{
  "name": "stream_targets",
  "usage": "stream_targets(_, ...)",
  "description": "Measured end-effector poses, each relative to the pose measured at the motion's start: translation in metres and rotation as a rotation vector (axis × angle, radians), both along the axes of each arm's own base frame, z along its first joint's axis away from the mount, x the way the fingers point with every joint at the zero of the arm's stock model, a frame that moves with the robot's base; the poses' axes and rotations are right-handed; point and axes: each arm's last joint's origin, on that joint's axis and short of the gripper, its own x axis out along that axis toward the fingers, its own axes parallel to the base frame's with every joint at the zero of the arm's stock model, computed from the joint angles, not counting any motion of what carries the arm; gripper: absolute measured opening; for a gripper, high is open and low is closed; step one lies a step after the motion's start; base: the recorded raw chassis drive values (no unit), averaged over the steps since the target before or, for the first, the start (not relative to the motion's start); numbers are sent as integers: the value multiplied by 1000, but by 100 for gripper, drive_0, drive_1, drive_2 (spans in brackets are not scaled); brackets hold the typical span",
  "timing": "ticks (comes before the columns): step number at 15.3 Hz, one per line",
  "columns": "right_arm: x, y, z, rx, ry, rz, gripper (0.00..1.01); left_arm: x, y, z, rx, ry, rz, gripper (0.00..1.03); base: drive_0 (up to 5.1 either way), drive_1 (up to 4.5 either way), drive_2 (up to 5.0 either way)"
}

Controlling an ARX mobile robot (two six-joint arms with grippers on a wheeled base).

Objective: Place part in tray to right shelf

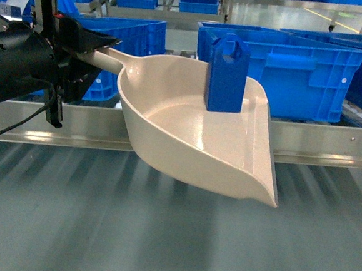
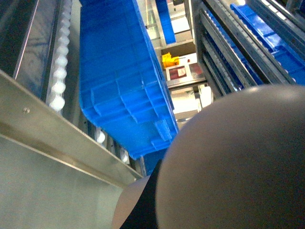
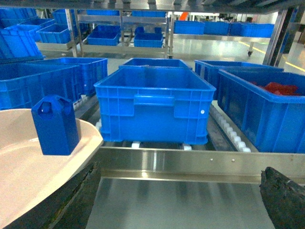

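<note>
**Blue block stands in the scoop, held out before the roller rack**

We see the left gripper (image 1: 90, 52) clamped on the long straight handle of the cream plastic dustpan-shaped tray (image 1: 187, 142), which hangs tilted above the grey worktop (image 1: 160, 234). The small bright-blue plastic part (image 1: 226, 73) stands upright inside the tray near its far rim, round hole at the top. Behind the tray runs the flat steel front rail of the silvery roller shelf (image 1: 330, 147), carrying a large blue open crate (image 1: 299, 69).

From the right wrist view, the right gripper (image 3: 181, 200) has its dark fingers (image 3: 281, 198) wide apart, holding nothing, low before the rail. A crate at the right holds red items (image 3: 281, 88). We can read no writing or label anywhere.
</note>
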Motion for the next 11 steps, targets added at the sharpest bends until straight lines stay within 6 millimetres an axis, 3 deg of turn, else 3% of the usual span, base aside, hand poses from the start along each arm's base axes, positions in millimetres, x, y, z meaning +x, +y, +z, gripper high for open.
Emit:
stream_targets(7, 0, 0, 0, 0, 1, -3, 98, 1, 3, 0, -1, -5, 17, 14, -323, 492, -141)
stream_targets(10, 0, 0, 0, 0, 1, 0, 98, 1, 5, 0, 0, -3, 26, 14, -17, 389, -424)
stream_targets(11, 0, 0, 0, 0, 0, 0, 98, 1, 5, 1, -2, -8, 26, 14, -53, -53, -53)
